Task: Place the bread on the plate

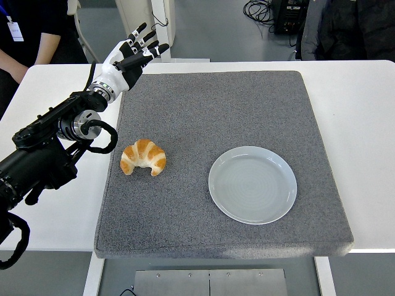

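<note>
A golden croissant point(143, 157) lies on the left part of the grey mat point(216, 105). To its right, near the mat's front, sits an empty pale blue plate point(252, 184). My left hand point(134, 53) is raised over the mat's far left corner, well behind the croissant. Its fingers are spread and hold nothing. The left arm point(55, 145) stretches in from the lower left edge. The right arm does not show.
The mat covers most of the white table point(358, 111). A person in dark clothes point(28, 28) stands at the far left corner, close to my raised hand. Another person's dark clothing point(349, 28) shows at the top right. Cables lie on the floor behind.
</note>
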Robot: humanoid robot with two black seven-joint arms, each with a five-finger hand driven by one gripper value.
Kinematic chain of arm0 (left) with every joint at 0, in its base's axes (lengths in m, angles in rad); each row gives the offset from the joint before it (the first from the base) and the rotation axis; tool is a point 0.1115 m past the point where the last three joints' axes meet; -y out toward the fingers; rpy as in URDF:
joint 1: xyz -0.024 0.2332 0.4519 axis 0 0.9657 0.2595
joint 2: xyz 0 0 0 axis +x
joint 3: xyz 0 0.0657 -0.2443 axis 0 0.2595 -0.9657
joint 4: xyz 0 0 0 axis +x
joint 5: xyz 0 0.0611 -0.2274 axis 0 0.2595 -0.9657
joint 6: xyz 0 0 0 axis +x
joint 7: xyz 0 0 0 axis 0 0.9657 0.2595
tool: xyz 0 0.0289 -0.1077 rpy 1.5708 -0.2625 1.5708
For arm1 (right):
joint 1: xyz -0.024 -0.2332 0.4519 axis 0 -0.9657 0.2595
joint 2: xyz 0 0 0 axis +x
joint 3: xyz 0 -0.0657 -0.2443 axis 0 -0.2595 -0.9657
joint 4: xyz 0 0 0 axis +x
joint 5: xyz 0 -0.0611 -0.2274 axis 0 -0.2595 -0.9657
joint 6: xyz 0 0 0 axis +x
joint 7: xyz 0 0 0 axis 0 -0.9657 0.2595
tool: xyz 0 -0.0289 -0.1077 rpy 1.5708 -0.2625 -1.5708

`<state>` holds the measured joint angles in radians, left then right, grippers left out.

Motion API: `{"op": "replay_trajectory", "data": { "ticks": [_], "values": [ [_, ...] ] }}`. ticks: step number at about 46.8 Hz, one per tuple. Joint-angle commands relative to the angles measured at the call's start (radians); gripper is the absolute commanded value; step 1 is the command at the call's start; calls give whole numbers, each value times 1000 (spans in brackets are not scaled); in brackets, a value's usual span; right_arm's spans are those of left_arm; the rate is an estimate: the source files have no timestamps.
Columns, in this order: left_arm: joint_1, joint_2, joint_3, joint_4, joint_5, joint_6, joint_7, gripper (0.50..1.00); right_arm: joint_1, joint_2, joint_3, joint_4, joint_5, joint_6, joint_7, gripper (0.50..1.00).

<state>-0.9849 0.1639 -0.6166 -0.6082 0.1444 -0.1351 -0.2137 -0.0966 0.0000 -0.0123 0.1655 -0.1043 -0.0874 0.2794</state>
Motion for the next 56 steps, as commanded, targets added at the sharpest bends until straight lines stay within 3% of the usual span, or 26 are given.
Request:
{"op": "replay_trajectory", "data": {
  "ticks": [1, 6, 13, 23, 30, 36, 43, 56],
  "values": [
    [-9, 20, 0, -13, 0, 0, 45, 963, 0, 0, 0, 0, 0, 0, 0, 1000],
    [-12, 71, -2, -76, 0, 2, 88, 948, 0, 0, 0, 0, 0, 0, 0, 1000],
    [-14, 187, -2, -263, 0, 18, 126, 892, 0, 0, 0, 0, 0, 0, 0, 1000],
    [-18, 307, 1, -508, 10, 156, 200, 880, 0, 0, 0, 0, 0, 0, 0, 1000],
    [-20, 356, 11, -607, 217, 210, 212, 880, 0, 0, 0, 0, 0, 0, 0, 1000],
    [-11, 404, 40, -694, 440, 216, 234, 880, 0, 0, 0, 0, 0, 0, 0, 1000],
    [-24, 493, 152, -797, 563, 216, 290, 883, 0, 0, 0, 0, 0, 0, 0, 1000],
    [-93, 606, 294, -872, 727, 180, 292, 896, 0, 0, 0, 0, 0, 0, 0, 1000]
  ]
}}
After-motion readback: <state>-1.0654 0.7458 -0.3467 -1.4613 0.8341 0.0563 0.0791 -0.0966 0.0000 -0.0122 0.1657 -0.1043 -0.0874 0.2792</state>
